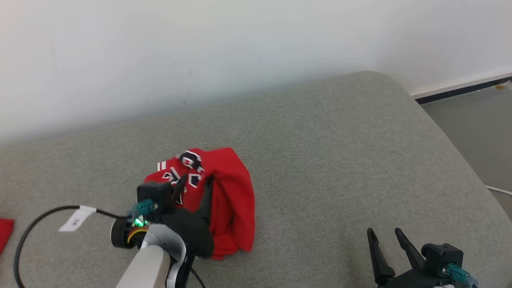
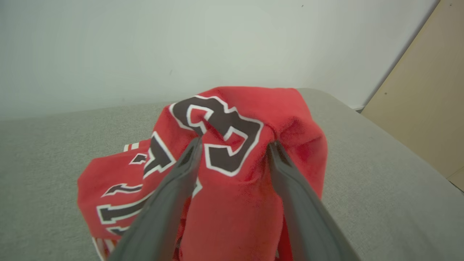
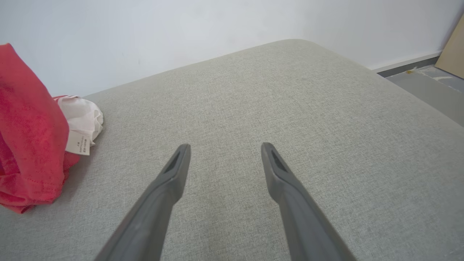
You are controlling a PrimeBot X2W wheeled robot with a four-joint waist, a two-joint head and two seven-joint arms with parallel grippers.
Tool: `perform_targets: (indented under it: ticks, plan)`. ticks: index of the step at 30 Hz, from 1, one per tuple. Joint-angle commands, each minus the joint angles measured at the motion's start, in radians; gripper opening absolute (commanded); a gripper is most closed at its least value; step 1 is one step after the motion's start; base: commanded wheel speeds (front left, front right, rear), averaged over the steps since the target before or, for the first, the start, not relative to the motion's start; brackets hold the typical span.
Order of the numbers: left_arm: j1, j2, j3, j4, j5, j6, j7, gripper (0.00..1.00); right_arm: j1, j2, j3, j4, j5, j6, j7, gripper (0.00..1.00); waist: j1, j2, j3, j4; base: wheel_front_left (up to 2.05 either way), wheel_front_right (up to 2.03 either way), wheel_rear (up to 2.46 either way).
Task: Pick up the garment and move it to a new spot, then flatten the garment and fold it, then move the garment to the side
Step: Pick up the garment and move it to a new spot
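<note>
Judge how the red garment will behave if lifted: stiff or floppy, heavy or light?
Probably floppy: the red garment lies crumpled in soft folds on the grey table top. Likely light: thin cloth bunches between the spread fingers of the left gripper. It may drag rather than slide on that textured fabric.

A grey cloth-covered table top with a rounded far corner spans the head view. A plain white wall rises behind it at 12 o'clock. At 2 o'clock a dark baseboard meets grey floor, and a thin white cord lies there. The edge of another red cloth shows at 8 o'clock.
</note>
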Motion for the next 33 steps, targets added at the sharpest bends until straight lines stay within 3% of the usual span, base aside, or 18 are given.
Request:
perform_targets:
  ticks: [1, 6, 12, 18, 22, 33]
  plan:
    - [0.014, -0.003, -0.007, 0.016, -0.008, -0.011, -0.015, 1.00, -0.010, -0.001, -0.001, 0.005, 0.003, -0.002, -0.008, 1.00, 0.0000, 0.0000, -0.005, 0.012, 0.00, 0.00, 0.00]
    - [0.058, 0.003, -0.048, 0.034, -0.032, -0.049, -0.085, 1.00, 0.005, -0.001, -0.008, 0.022, 0.004, -0.002, -0.017, 1.00, 0.0000, 0.0000, -0.027, 0.056, 0.00, 0.00, 0.00]
    - [0.148, 0.060, -0.060, -0.109, -0.002, -0.063, -0.206, 1.00, 0.009, -0.001, -0.009, 0.022, -0.001, -0.002, -0.043, 1.00, 0.0000, 0.0000, -0.050, 0.102, 0.00, 0.00, 0.00]
    - [0.310, 0.050, 0.065, -0.375, 0.042, -0.032, -0.221, 1.00, 0.014, -0.001, -0.024, -0.005, -0.021, -0.002, -0.098, 1.00, 0.0000, 0.0000, -0.057, 0.161, 0.00, 0.00, 0.00]
    - [0.426, 0.022, 0.154, -0.482, 0.076, -0.031, -0.222, 1.00, 0.018, -0.001, -0.018, -0.023, -0.035, -0.002, -0.128, 1.00, 0.0000, 0.0000, -0.061, 0.206, 0.00, 0.00, 0.00]
    - [0.571, 0.007, 0.243, -0.419, 0.158, -0.046, -0.222, 1.00, 0.033, -0.001, -0.007, -0.032, -0.046, -0.002, -0.161, 1.00, 0.0000, 0.0000, -0.082, 0.314, 0.00, 0.00, 0.00]
